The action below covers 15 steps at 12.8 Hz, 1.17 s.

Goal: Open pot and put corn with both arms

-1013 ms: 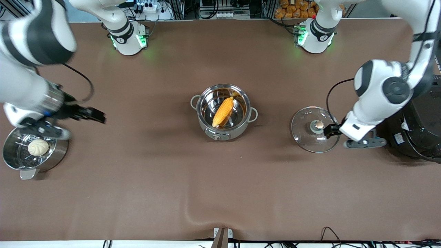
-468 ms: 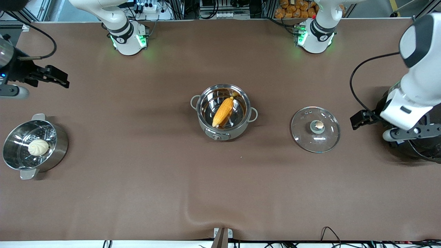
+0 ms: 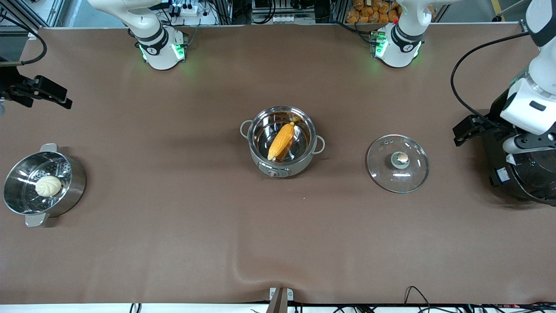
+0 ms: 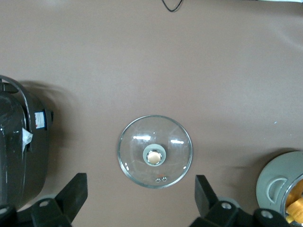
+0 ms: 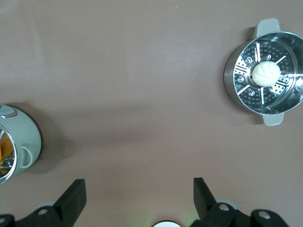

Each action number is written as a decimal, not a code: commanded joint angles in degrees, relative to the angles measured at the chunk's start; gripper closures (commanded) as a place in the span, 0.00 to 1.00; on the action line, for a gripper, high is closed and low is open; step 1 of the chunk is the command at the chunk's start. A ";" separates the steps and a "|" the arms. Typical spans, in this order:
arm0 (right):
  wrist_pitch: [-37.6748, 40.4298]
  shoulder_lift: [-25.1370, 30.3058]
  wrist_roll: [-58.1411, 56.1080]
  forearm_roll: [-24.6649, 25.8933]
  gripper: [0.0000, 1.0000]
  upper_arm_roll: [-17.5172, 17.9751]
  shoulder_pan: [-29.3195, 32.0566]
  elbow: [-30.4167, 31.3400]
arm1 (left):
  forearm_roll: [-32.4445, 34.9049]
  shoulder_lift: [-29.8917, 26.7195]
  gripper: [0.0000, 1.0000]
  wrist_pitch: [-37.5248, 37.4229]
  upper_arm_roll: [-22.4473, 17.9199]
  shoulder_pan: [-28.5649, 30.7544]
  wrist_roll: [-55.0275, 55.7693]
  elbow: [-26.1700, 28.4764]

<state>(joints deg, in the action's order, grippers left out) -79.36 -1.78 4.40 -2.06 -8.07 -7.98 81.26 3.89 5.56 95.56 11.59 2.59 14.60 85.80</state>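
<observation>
The grey pot (image 3: 282, 143) stands open at the table's middle, with the yellow-orange corn (image 3: 281, 141) lying inside it. Its clear glass lid (image 3: 398, 163) with the tan knob lies flat on the table toward the left arm's end; it also shows in the left wrist view (image 4: 155, 152). My left gripper (image 3: 464, 129) is open and empty, up in the air beside the black rice cooker. My right gripper (image 3: 54, 96) is open and empty, high over the table's edge at the right arm's end. The pot's edge shows in the left wrist view (image 4: 279, 184) and in the right wrist view (image 5: 19, 144).
A steel steamer pot (image 3: 43, 188) with a white bun (image 3: 48, 185) stands at the right arm's end; it also shows in the right wrist view (image 5: 267, 79). A big black rice cooker (image 3: 525, 165) stands at the left arm's end.
Both arms have pulled away and up. My left gripper has let go of the lid's knob and moved off toward the rice cooker. My right gripper has moved from over the steamer pot toward the table's edge.
</observation>
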 commanded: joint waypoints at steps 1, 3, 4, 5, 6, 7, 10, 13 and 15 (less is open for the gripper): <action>1.05 -1.30 -0.45 -0.49 0.00 0.78 1.92 -1.81 | -1.87 -0.29 0.00 -6.32 -0.16 -0.48 -0.54 -3.26; 1.14 -1.30 -0.27 -1.10 0.00 0.87 1.92 -1.81 | -1.70 -1.16 0.00 -7.75 -0.86 -1.70 -0.53 -3.71; 1.23 -1.30 -0.27 -1.11 0.00 0.87 1.92 -1.81 | -1.78 -1.60 0.00 -8.80 -4.78 -5.54 -0.53 -3.71; 1.23 -1.30 -0.27 -1.11 0.00 0.87 1.83 -1.81 | -2.05 -1.78 0.00 -9.33 -8.12 -8.71 -0.53 -3.71; 1.23 -1.30 -0.36 -1.11 0.00 0.87 1.83 -1.81 | -3.27 -2.91 0.00 -9.95 -8.94 -9.09 -0.45 -3.36; 1.23 -1.30 -0.71 -1.19 0.00 0.95 1.83 -1.64 | -4.76 -3.36 0.00 -10.30 -9.21 -9.27 -0.19 -3.10; 1.40 -1.30 -0.45 -1.11 0.00 0.96 1.39 -1.64 | -4.86 -3.80 0.00 -11.80 -9.39 -9.71 -0.10 -3.10; 1.40 -1.30 -0.71 -1.19 0.00 1.04 1.39 -1.72 | -4.25 -4.77 0.00 -11.19 -10.18 -9.27 -0.97 -1.34; 1.40 -1.04 -0.97 -0.93 0.00 1.04 1.30 -1.55 | -4.25 -5.91 0.00 -8.65 -10.27 -8.84 -1.15 1.81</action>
<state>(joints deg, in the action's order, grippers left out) -79.07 -2.23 4.28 -2.29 -7.46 -7.32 81.25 0.23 2.19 84.74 1.94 -6.22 14.60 83.43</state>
